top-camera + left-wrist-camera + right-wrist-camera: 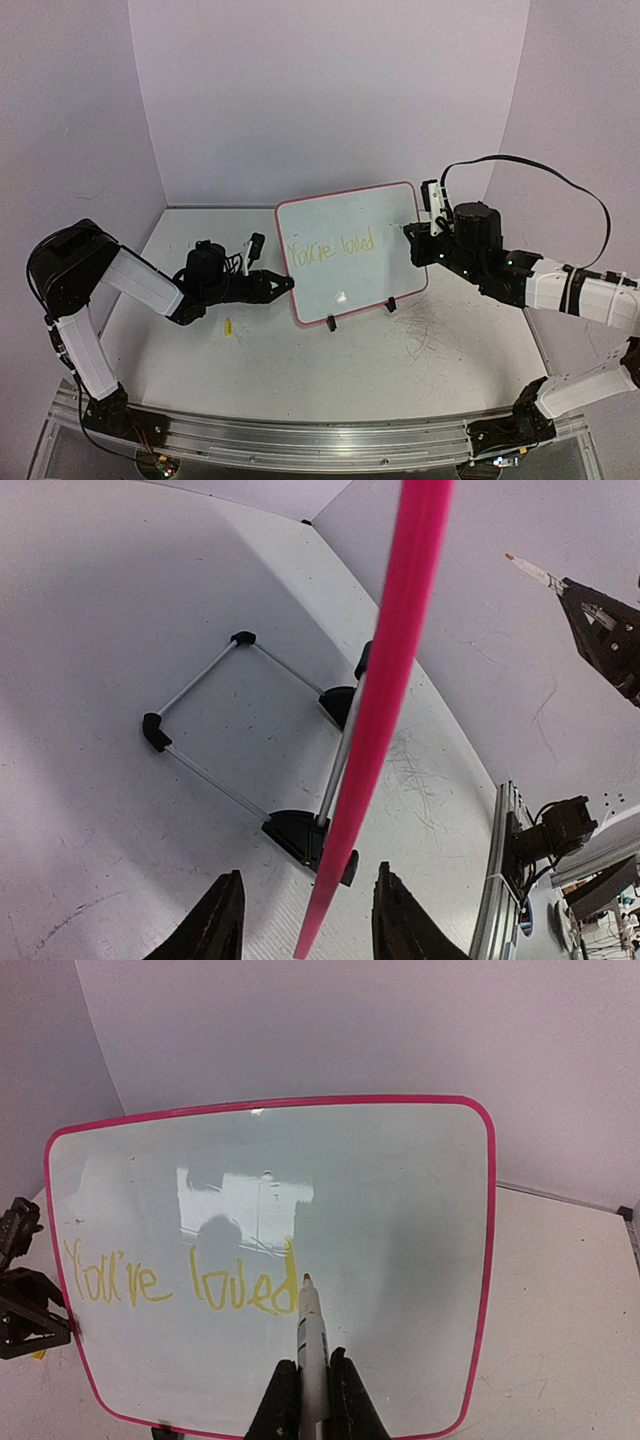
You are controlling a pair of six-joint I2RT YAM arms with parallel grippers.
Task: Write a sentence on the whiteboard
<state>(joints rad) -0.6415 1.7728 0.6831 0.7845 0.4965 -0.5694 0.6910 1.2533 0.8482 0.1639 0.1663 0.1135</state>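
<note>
The whiteboard (350,215), white with a pink-red rim, stands tilted on its grey metal stand with black feet mid-table. The sentence (330,246) reads "You're loved" in pale yellow, also in the right wrist view (180,1282). My right gripper (312,1365) is shut on a white marker (312,1332). Its orange tip is at the board just right of the "d"; I cannot tell if it touches. My left gripper (305,885) is open, its fingers (222,920) either side of the board's left rim (385,690) without touching it.
A small yellow piece (228,326) lies on the table left of the board, under my left arm. Grey scratch marks (430,335) cover the table in front of the board's right side. The walls stand close behind and at both sides.
</note>
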